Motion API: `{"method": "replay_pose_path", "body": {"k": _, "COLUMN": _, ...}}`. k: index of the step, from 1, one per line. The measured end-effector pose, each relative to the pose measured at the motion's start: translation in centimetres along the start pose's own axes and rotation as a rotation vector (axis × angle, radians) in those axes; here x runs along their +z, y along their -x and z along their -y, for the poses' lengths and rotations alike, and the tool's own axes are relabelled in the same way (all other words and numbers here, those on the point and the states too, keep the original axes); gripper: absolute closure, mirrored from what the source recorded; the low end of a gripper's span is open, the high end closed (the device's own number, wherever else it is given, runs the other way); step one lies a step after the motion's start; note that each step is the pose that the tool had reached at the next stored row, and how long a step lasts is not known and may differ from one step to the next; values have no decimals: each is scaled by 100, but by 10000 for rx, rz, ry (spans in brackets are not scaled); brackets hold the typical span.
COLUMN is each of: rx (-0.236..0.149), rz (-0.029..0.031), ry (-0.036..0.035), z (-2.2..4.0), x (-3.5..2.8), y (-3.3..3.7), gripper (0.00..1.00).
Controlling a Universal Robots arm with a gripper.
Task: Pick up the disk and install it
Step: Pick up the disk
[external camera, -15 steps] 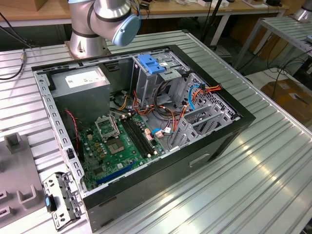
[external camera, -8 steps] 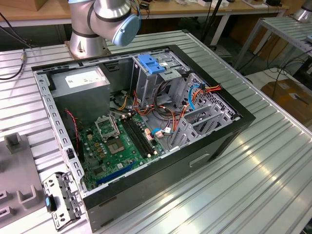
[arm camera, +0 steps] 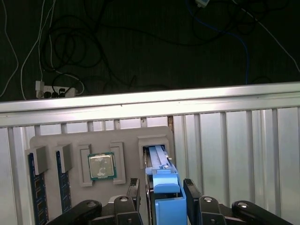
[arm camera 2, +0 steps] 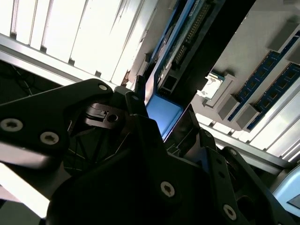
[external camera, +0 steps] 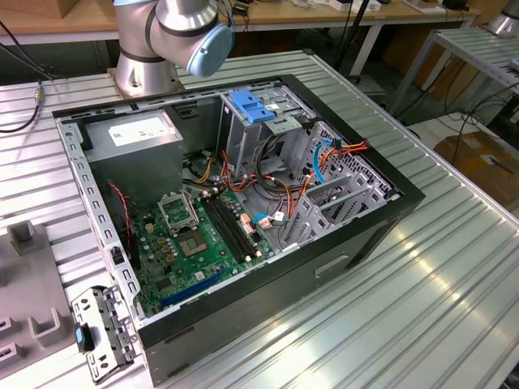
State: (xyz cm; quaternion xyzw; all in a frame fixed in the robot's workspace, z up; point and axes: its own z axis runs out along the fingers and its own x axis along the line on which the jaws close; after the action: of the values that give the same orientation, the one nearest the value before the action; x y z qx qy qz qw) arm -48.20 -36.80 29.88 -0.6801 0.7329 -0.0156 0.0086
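Disk (arm camera: 166, 190): a drive with bright blue side rails stands on edge in a slot of a gray holder tray (arm camera: 126, 136), seen in the first wrist view. The gripper (arm camera: 162, 183) straddles the near end of the disk, one dark jaw on each side and close against the rails. Whether the jaws are pressing on the disk or just clear of it cannot be told. In the second wrist view the blue face of the disk (arm camera 2: 164, 112) shows between the same black gripper parts.

On the same tray, a square processor chip (arm camera: 102, 166) lies flat in its own recess just beside the disk's slot. Past it, blue memory modules (arm camera: 35, 187) stand in a row. The tray rests on a ribbed metal table (arm camera: 234, 140).

In the exterior view, an open computer case (external camera: 389, 207) lies on its side on the table. Its green motherboard (external camera: 203, 235) is exposed, and a metal drive cage (external camera: 243, 142) carries a light blue latch plate (external camera: 251, 105) on top. The robot arm (external camera: 174, 32) rises behind the case.
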Motion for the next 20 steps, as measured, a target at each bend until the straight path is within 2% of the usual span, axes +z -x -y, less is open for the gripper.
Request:
{"method": "replay_pose_path", "body": {"k": 6, "rx": 0, "rz": 0, "ry": 0, "z": 1, "x": 1, "y": -11, "gripper": 50}}
{"method": "replay_pose_path", "body": {"k": 8, "rx": 23, "rz": -3, "ry": 29, "z": 1, "x": 1, "y": -11, "gripper": 50}}
{"method": "replay_pose_path", "body": {"k": 9, "rx": 50, "rz": -7, "ry": 68, "z": 2, "x": 3, "y": -11, "gripper": 50}}
{"method": "replay_pose_path", "body": {"k": 11, "rx": 87, "rz": -10, "ry": 84, "z": 2, "x": 9, "y": -11, "gripper": 50}}
{"method": "replay_pose_path", "body": {"k": 20, "rx": 96, "rz": -10, "ry": 84, "z": 2, "x": 22, "y": -14, "gripper": 50}}
